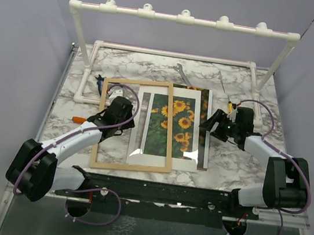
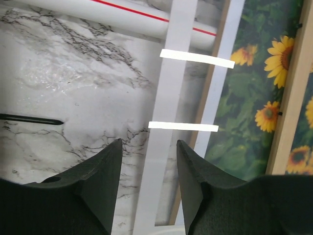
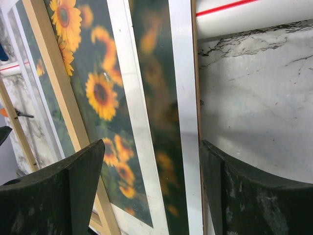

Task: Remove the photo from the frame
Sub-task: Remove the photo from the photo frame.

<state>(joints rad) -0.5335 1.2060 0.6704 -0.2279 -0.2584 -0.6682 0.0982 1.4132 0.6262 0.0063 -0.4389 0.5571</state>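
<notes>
As top cam hides gaps, wrist cams: L end effector (image 2: 149,143) parted, R end effector (image 3: 151,144) wide

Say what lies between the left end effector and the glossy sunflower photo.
Flat white mat strips lie between the left end effector and the glossy sunflower photo; left wrist view.

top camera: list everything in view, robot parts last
frame: one, light wood, flat mid-table, right edging crossing the photo
photo: one, yellow sunflowers on green, mid-table
mat: one, white, around the photo
pipe rack: one, white, along the table's back
metal tool: one, grey, behind the frame
orange-handled tool: one, left of the frame
table: one, white-grey marble
left gripper: one, black, open, above the mat's left strip
right gripper: one, black, open, above the mat's right edge
</notes>
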